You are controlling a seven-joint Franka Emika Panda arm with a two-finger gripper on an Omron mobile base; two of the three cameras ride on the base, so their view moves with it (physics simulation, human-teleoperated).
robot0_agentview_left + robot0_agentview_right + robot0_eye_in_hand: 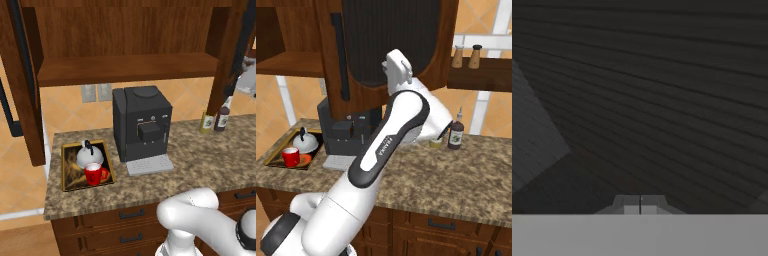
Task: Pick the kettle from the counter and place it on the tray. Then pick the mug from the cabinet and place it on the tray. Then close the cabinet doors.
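On the tray you see kettle and mug — gripper fingers pressed together against the ribbed cabinet door.

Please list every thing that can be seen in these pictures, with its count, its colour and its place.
kettle: one, silver-white, on the tray
mug: one, red, on the tray, in front of the kettle
tray: one, gold rim, left end of the counter
counter: one, speckled brown-grey
coffee machine: one, black, right of the tray
bottles: two, dark and yellowish, right on the counter
shakers: two, brown, on a right wall shelf
cabinet: one, dark brown, shelf bare
cabinet doors: two, both open
gripper: one, fingertips together, against the right door's ribbed panel
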